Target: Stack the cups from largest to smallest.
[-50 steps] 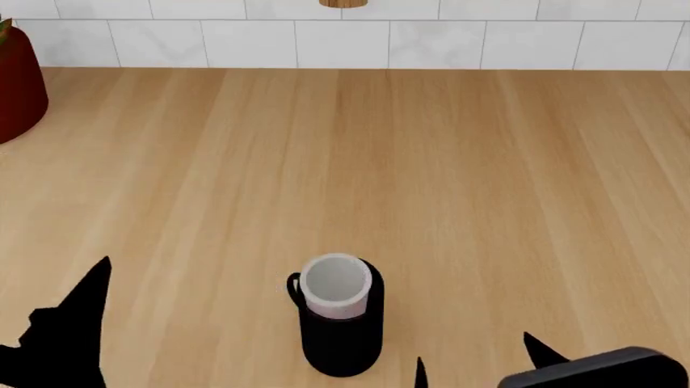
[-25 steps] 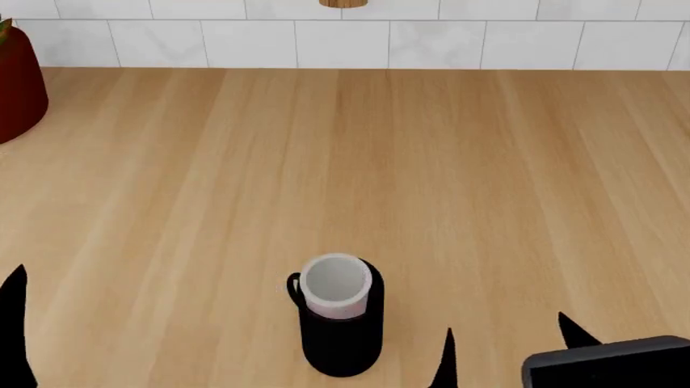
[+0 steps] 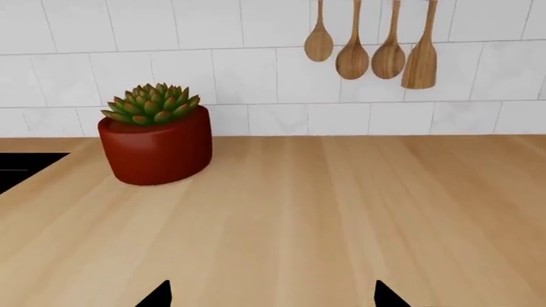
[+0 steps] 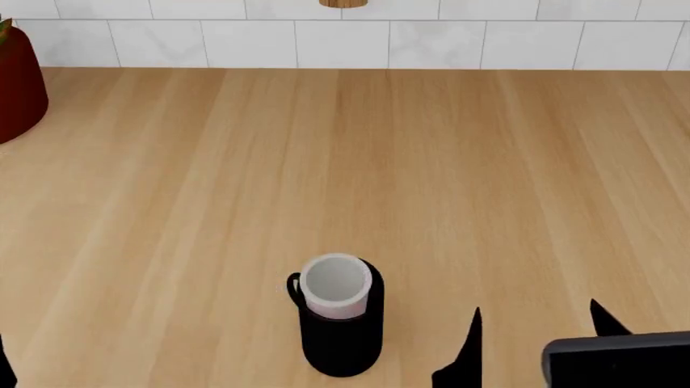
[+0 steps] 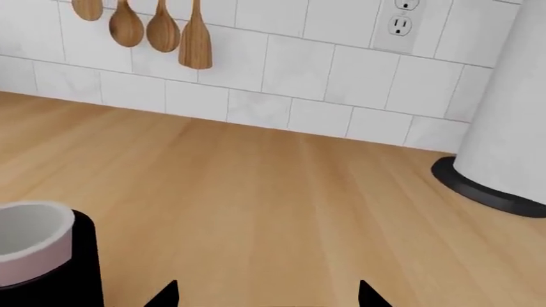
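Observation:
The pale pink tumbler [image 4: 336,287], white inside, stands upright inside the black mug [image 4: 341,343], whose small loop handle points left. Both sit near the front of the wooden counter [image 4: 431,178]. In the right wrist view the tumbler [image 5: 30,246] and mug [image 5: 85,265] show at the edge of the picture. My right gripper [image 4: 536,323] is open and empty, to the right of the mug and apart from it; it also shows in the right wrist view [image 5: 267,297]. My left gripper [image 3: 273,295] is open and empty and almost out of the head view.
A red plant pot [image 3: 158,150] with a succulent stands at the far left by the tiled wall, also in the head view [image 4: 16,85]. Wooden spoons [image 3: 375,45] hang on the wall. A white appliance with a black base [image 5: 503,128] stands at the far right.
My left gripper has drawn back to the left, almost out of the head view. My right gripper has moved right and a little forward. The stacked cups have not moved.

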Motion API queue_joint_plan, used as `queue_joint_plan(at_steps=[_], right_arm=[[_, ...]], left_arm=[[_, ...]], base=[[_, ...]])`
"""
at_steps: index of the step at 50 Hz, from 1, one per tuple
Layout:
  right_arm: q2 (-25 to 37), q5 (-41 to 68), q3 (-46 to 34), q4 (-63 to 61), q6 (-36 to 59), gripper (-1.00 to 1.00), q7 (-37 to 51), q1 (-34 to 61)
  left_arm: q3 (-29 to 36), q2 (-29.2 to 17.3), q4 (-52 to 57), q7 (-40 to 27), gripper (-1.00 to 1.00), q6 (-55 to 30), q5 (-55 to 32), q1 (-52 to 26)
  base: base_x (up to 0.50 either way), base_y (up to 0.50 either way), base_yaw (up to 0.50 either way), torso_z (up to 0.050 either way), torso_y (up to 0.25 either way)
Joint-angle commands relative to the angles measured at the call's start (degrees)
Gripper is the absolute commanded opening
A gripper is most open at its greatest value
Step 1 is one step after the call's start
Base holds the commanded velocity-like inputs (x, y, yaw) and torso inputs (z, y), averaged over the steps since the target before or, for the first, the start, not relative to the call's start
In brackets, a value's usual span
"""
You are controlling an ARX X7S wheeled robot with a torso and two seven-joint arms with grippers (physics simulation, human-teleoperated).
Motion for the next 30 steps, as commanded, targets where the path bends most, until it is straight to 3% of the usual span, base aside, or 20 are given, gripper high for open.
queue_joint_plan(at_steps=[1, 4, 7, 12, 17, 26, 30], right_arm=[[-0.2, -0.2, 2.5, -2.9, 3.9, 1.0, 1.7, -0.5], [-1.3, 3.1, 4.3, -3.2, 5.4, 1.0, 2.4, 0.2], [-1.7, 6.3, 5.6, -3.3, 9.6, 1.0, 4.8, 3.7], [-1.4, 14.6, 9.0, -2.7, 17.9, 1.0, 8.4, 13.0], [-1.4, 22.9, 10.7, -0.9, 25.7, 1.0, 13.1, 23.0], [-1.9, 27.3, 7.4, 6.3, 32.8, 1.0, 17.4, 39.4], [-1.2, 24.0, 2.9, 9.2, 31.3, 1.0, 15.5, 43.3]], left_arm=[[0.2, -0.4, 0.2, -3.5, 1.0, -2.2, -3.4, -2.7], [-0.4, -1.0, 0.2, -4.1, 1.0, -2.3, -5.2, -2.8], [-1.1, -2.9, -0.1, -7.1, 1.0, -2.9, -12.3, -7.0], [1.7, -6.1, -1.3, -11.2, 1.0, -7.0, -19.8, -18.7], [7.5, -6.2, -4.8, -13.3, 1.0, -13.1, -26.5, -32.9], [12.0, -5.8, -11.7, -12.6, 1.0, -19.8, -31.7, -48.1], [15.0, -3.9, -14.6, -11.3, 1.0, -23.7, -32.6, -54.8]], base=[[0.0, 0.0, 0.0, 0.0, 0.0], [0.0, 0.0, 0.0, 0.0, 0.0], [0.0, 0.0, 0.0, 0.0, 0.0], [0.0, 0.0, 0.0, 0.0, 0.0], [0.0, 0.0, 0.0, 0.0, 0.0], [0.0, 0.0, 0.0, 0.0, 0.0], [0.0, 0.0, 0.0, 0.0, 0.0]])
